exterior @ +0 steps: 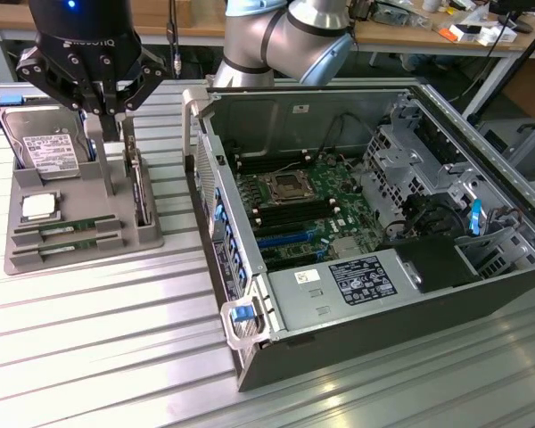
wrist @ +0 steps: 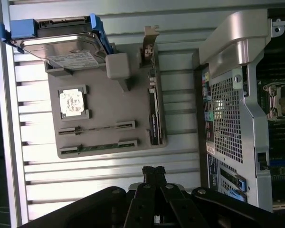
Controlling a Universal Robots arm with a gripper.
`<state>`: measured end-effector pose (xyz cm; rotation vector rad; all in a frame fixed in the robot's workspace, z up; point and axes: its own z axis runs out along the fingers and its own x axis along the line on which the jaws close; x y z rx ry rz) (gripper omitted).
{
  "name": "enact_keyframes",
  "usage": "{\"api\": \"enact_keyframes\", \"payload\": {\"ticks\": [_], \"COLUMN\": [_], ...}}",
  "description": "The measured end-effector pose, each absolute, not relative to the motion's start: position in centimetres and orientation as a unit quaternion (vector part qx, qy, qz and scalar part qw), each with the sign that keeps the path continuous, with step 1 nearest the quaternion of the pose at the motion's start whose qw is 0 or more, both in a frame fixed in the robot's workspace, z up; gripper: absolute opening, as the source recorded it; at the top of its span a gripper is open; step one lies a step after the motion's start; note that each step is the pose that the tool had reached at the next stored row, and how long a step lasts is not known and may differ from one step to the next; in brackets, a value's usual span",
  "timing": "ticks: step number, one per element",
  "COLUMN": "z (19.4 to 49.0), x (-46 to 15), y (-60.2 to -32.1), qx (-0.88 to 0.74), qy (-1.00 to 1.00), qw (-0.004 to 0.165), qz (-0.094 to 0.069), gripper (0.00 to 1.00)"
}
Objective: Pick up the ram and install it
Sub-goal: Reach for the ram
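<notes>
The gripper (exterior: 107,112) hangs above the tray (exterior: 82,259) with its fingers pressed together and nothing between them. The ram (exterior: 61,229) lies in the tray's slots, below the tool and well apart from the fingertips, a little to the side away from the case (exterior: 357,332).

**What could go wrong**
- With the fingers together, a descent would likely put the tips on top of the stick rather than around it. That could press it into its slot or crack it.
- The two sticks lie just beside each other. A finger coming down off-centre could catch the neighbour or wedge between them.
- Each stick is thin and sits low in its slot, so there is little edge to pinch. A shallow grip could let it tilt or slip out.
- The card (exterior: 141,189) stands upright on the case side of the tool, and a grey post rises almost under it. A sideways move made too low could knock either.
- At the board (exterior: 294,201), a tilted stick would probably jam in its socket rather than seat.

**Count**
- gripper: one
- tray: one
- ram sticks: two
- drive (exterior: 45,147): one
- processor (exterior: 38,207): one
- card: one
- case: one, lid off
- board sockets: several, and I cannot count them surely
</notes>
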<state>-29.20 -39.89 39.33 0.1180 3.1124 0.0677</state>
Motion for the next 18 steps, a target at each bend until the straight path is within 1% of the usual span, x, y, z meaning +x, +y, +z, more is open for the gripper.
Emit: {"api": "enact_keyframes", "payload": {"ticks": [18], "z": [39.33], "x": [-29.94], "y": [-39.89], "qx": [0.038], "qy": [0.999], "qw": [0.013], "qz": [0.022], "gripper": [0.11]}}
